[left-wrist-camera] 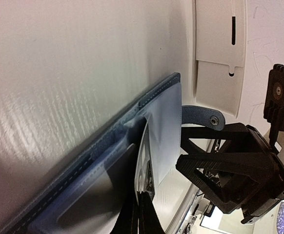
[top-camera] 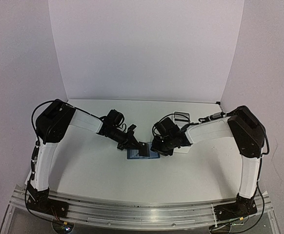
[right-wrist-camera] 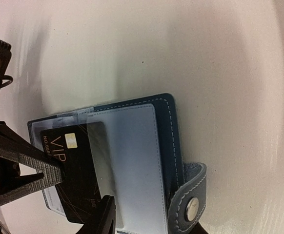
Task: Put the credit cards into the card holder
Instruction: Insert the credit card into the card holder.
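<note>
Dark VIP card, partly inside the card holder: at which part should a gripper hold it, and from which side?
Pinch the bare end of the dark VIP card, away from the snap tab, coming in low from that side. Its other end sits under the clear pocket of the card holder, so only this end is free. The left gripper is shut there.

Dark-blue card holder (right-wrist-camera: 137, 161) open flat, black VIP credit card (right-wrist-camera: 81, 180) half inside it.

Bright diffuse light, soft shadows, table (right-wrist-camera: 220, 48) glare (wrist views), foreground seemingly blurred
</note>
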`<action>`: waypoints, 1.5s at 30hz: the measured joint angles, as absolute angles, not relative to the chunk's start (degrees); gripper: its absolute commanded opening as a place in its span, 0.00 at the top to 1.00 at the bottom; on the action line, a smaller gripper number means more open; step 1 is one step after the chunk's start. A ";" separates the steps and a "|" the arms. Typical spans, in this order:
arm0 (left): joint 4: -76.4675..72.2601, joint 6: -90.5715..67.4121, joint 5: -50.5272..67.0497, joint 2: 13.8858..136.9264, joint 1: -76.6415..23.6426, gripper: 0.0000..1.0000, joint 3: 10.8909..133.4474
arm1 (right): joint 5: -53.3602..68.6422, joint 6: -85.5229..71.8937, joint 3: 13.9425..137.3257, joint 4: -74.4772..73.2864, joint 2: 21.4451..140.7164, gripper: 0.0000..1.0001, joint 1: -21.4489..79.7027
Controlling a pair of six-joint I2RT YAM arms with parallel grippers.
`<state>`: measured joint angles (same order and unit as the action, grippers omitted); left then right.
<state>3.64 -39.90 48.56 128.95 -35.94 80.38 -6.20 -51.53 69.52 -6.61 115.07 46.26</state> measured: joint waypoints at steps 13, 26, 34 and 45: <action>1.54 -41.60 51.90 134.37 -36.73 0.99 86.24 | -5.06 -51.07 70.19 -5.96 115.77 0.66 46.00; 6.07 -39.79 50.89 134.34 -37.67 0.69 89.27 | -4.56 -51.09 69.19 -3.75 115.55 0.66 45.89; 15.94 -34.87 49.39 134.19 -37.47 0.50 94.04 | -4.49 -50.63 68.95 -3.22 115.35 0.65 45.89; 28.16 -27.35 45.15 131.59 -36.64 0.34 98.30 | -4.51 -49.98 69.12 -11.07 113.38 0.64 46.06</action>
<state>28.16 -27.35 45.15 131.59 -36.64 98.30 -4.51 -49.98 69.12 -11.07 113.38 46.06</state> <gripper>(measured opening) 0.610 0.357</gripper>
